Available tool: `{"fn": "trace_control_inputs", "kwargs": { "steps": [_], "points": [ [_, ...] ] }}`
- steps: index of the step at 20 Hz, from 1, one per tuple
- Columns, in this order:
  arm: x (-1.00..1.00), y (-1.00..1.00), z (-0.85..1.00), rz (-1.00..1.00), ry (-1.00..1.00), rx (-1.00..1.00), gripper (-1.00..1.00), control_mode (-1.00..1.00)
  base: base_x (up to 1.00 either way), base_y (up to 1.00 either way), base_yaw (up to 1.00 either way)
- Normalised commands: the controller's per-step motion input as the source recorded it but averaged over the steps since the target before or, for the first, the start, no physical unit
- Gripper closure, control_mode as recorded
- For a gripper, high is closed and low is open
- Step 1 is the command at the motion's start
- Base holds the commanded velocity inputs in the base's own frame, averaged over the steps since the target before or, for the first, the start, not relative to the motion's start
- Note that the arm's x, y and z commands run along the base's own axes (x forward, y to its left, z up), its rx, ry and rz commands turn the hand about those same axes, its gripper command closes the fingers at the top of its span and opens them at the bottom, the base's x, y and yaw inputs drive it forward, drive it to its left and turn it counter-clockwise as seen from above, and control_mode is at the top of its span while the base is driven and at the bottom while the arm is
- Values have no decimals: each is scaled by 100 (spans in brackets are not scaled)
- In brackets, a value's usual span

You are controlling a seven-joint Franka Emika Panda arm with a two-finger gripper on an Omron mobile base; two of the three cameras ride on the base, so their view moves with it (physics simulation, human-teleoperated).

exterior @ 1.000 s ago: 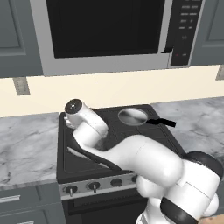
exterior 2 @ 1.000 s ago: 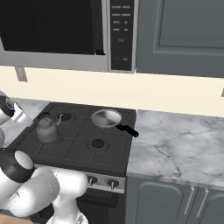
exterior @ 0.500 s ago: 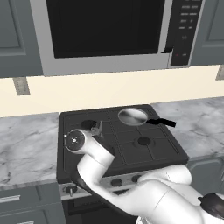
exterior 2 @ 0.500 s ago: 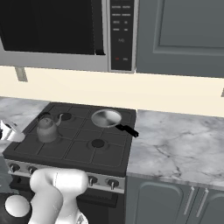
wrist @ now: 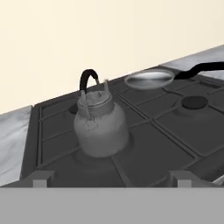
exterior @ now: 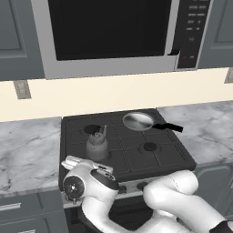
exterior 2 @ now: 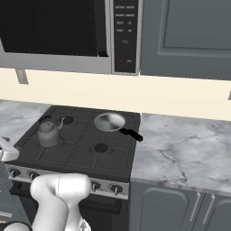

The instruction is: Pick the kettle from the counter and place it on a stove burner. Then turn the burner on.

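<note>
Kettle [wrist: 99, 127] upright on front-left stove burner [exterior: 97, 158]; hand view alone shows end effector [wrist: 111, 178] fingertips spread apart, empty.

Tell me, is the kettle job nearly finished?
Partly. Done: the kettle already sits on the front-left stove burner, with the frying pan behind. In hand: the open end effector is low at the stove's front edge, holding nothing. Left: turning that burner on.

My arm [exterior: 173, 200] has thick, rounded white segments with a glossy surface. I see a dark grey round joint cap [exterior: 73, 187] with a small pale centre, and dark bands between segments.
</note>
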Motion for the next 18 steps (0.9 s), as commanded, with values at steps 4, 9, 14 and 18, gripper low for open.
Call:
{"fn": "trace_control_inputs", "kwargs": {
  "steps": [4,9,14,18],
  "points": [
    [-24,30,-32,4,-16,-8,-100,-100,0,0,0],
    [-23,26,-46,2,-15,-9,-100,-100,0,0,0],
    [-24,23,-45,2,-16,-8,-100,-100,0,0,0],
    [-22,18,-43,2,-12,-9,-100,-100,0,0,0]
  ]
}}
